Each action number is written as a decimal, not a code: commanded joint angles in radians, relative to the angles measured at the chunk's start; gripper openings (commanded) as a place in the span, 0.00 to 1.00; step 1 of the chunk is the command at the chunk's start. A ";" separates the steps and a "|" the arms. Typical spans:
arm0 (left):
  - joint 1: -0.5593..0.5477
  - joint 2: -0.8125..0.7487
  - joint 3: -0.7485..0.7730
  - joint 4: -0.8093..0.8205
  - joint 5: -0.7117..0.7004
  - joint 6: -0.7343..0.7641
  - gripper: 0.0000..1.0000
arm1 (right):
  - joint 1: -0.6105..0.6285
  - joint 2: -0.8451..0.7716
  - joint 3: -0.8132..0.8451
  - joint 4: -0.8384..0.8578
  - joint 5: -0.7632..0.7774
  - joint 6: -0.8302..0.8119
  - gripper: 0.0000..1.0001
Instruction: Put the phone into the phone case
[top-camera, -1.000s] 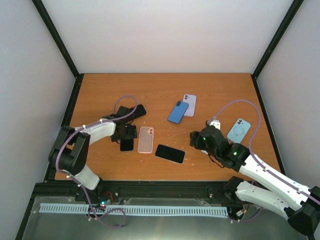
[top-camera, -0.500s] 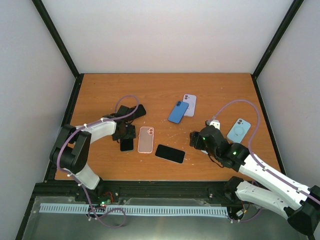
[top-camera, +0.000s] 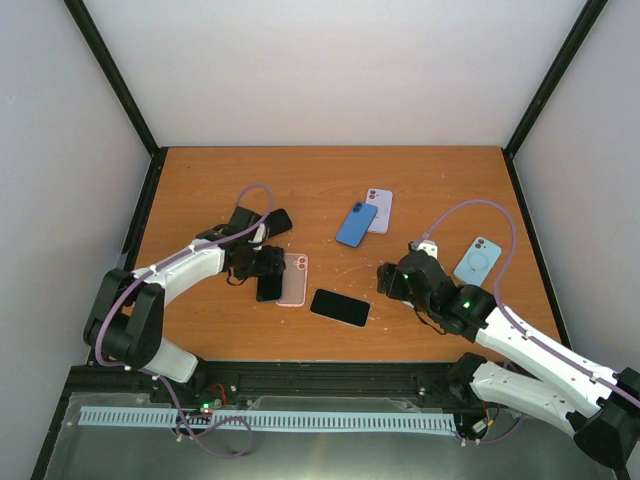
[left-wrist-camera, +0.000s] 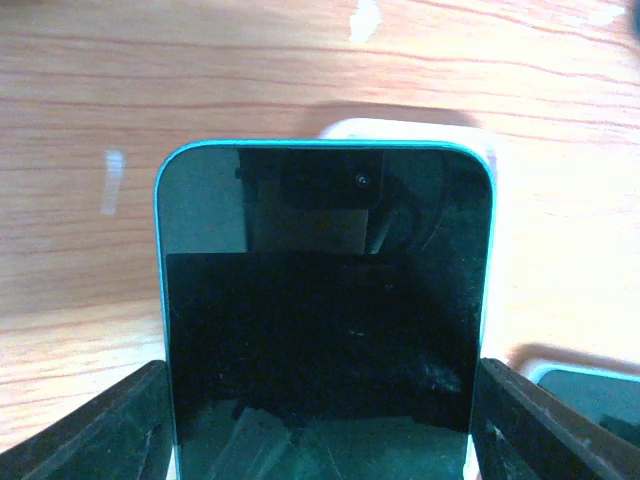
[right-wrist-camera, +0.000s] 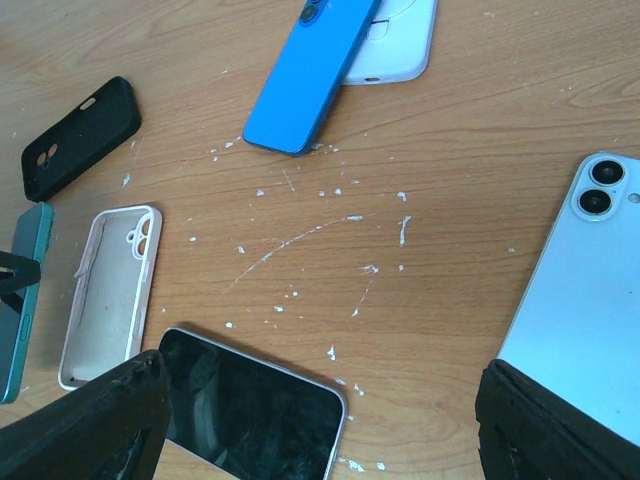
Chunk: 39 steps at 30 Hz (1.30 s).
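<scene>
Overhead view of an orange table (top-camera: 330, 170). The left gripper (left-wrist-camera: 320, 380) is clamped across the long edges of a teal phone (left-wrist-camera: 325, 250), screen up, at about 9 o'clock from the table's centre. An empty pink case (top-camera: 292, 279) lies just beside it, at its 3 o'clock. The right gripper (top-camera: 388, 281) hovers wide and empty towards 4 o'clock. The phone looks rigid, with slick, breakable glass, so its side edges seem the safest hold. The light, bendy case will likely slide unless pinned.
</scene>
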 joint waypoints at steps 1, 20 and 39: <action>-0.027 -0.037 0.051 0.089 0.205 0.007 0.58 | -0.005 -0.002 0.001 0.014 0.002 0.018 0.82; -0.039 0.088 -0.010 0.269 0.335 -0.030 0.58 | -0.004 -0.011 -0.015 0.024 -0.024 0.032 0.82; -0.039 0.060 -0.001 0.221 0.206 -0.083 0.89 | -0.004 0.000 -0.017 0.041 -0.038 0.035 0.82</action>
